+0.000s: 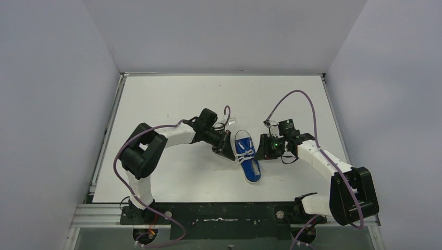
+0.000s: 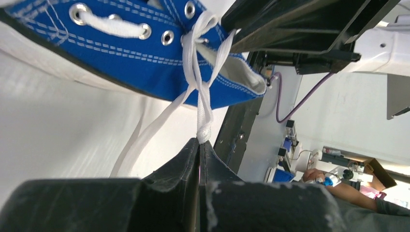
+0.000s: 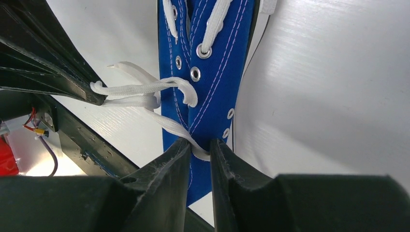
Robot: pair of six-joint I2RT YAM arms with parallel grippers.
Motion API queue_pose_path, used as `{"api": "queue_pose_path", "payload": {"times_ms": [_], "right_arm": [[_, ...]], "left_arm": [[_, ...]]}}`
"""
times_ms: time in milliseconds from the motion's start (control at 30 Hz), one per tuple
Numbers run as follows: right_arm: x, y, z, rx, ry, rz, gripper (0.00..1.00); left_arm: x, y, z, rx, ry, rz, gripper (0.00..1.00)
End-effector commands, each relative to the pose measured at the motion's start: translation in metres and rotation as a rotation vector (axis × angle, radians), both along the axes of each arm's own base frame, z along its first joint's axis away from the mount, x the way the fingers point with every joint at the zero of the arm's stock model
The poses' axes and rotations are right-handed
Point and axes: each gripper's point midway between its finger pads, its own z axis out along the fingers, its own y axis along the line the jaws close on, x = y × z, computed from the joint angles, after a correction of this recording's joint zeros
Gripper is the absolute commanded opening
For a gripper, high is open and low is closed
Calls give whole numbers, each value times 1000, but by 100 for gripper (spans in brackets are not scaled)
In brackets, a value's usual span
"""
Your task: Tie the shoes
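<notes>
The left jaws are shut tight on the lace (image 2: pixel 203 108): a doubled white strand runs straight from their tips to the crossing at the upper eyelets (image 2: pixel 168 36) of the shoe (image 2: pixel 121 53), and looks taut. A looser strand hangs beside it and trails onto the table (image 2: pixel 58 135). The right jaws stand a little apart over the shoe's (image 3: pixel 208 72) laced front, with one strand of lace (image 3: pixel 167 126) lying across the narrow gap between their tips. Whether they pinch it or only bracket it, I cannot tell. In the right wrist view that strand climbs toward the left jaws at the upper left, where more lace is bunched in flat loops beside the eyelets (image 3: pixel 195 74). Seen from above, the blue shoe (image 1: pixel 247 156) lies near the middle of the white table (image 1: pixel 172 99), set lengthwise from near to far on a slight slant, between the left arm (image 1: pixel 182 133) and the right arm (image 1: pixel 318 156), which reach in from either side.
</notes>
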Motion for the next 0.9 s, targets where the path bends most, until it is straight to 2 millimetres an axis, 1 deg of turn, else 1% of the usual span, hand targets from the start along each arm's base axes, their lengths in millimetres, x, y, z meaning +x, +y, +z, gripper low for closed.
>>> {"api": "queue_pose_path", "payload": {"times_ms": [0, 133, 233, 333, 367, 433, 500, 600, 633, 667, 733, 800, 867], "right_arm": [[11, 4, 14, 31, -56, 3, 22], [13, 5, 19, 36, -68, 5, 22], [15, 4, 23, 35, -82, 5, 21], [15, 5, 23, 39, -80, 12, 16], [14, 6, 22, 42, -74, 14, 15], [14, 6, 22, 42, -70, 18, 14], [13, 6, 22, 40, -68, 16, 15], [12, 5, 24, 40, -72, 20, 18], [11, 5, 23, 39, -68, 20, 19], [11, 5, 23, 39, -68, 21, 20], [10, 5, 23, 40, -65, 18, 20], [11, 4, 24, 36, -69, 15, 20], [12, 3, 27, 29, -80, 10, 22]], "left_arm": [[-14, 2, 14, -4, -67, -88, 0], [-24, -2, 11, 21, -75, -131, 0], [-26, -4, 11, 23, -78, -143, 0], [-26, -3, 11, 36, -85, -148, 0], [-24, -3, 13, 41, -96, -151, 1], [-20, -2, 14, 53, -117, -146, 14], [-14, -3, 17, 55, -141, -136, 28], [-1, -7, 25, 46, -176, -122, 41], [4, -9, 27, 48, -189, -113, 50], [9, -11, 29, 49, -200, -106, 55], [20, -18, 33, 51, -222, -94, 61], [29, -27, 35, 45, -225, -87, 62], [34, -37, 34, 33, -204, -92, 62]]}}
